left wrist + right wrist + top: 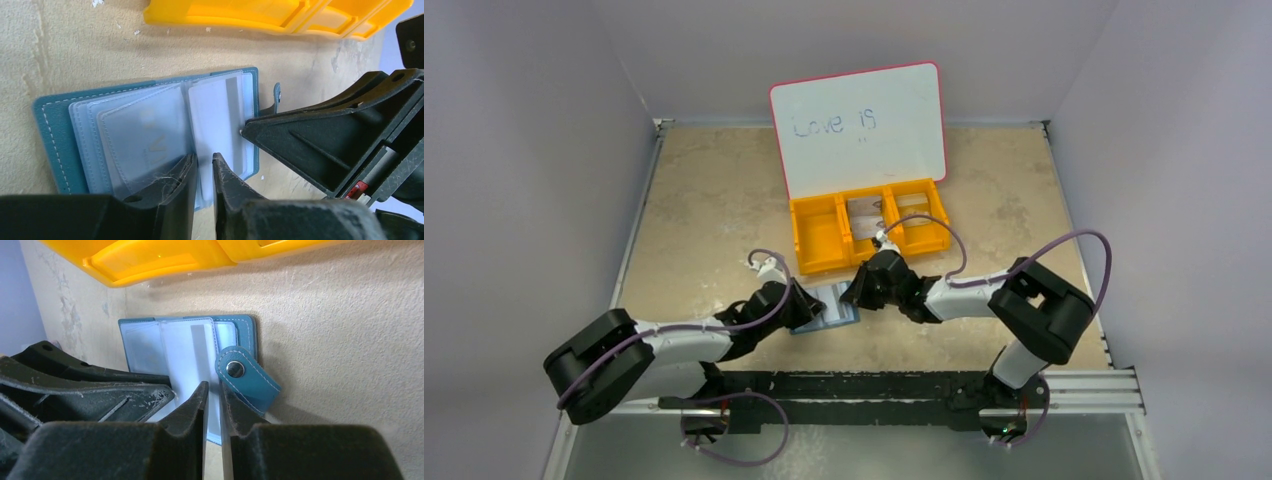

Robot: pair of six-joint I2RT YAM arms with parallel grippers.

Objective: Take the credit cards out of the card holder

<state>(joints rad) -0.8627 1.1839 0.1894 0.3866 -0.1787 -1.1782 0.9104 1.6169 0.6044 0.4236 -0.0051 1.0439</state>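
The teal card holder [829, 312] lies open on the table between both arms, its frosted sleeves fanned out [150, 125] [145, 345]. Credit cards sit inside the sleeves: one with faint lettering [147, 142], and a pale one with a grey stripe [192, 352] [217, 110]. My left gripper [203, 157] [807, 305] hovers at the holder's near edge over the sleeves, its jaws a narrow gap apart. My right gripper [214, 385] [854, 292] is at the opposite edge beside the snap tab [245, 375], also with a narrow gap. Whether either pinches a sleeve is unclear.
An orange three-compartment bin [869, 228] [280, 15] [165, 255] stands just beyond the card holder. A pink-rimmed whiteboard [859, 125] leans behind it. The two grippers are close together, the right one's fingers [320, 135] touching the holder's edge.
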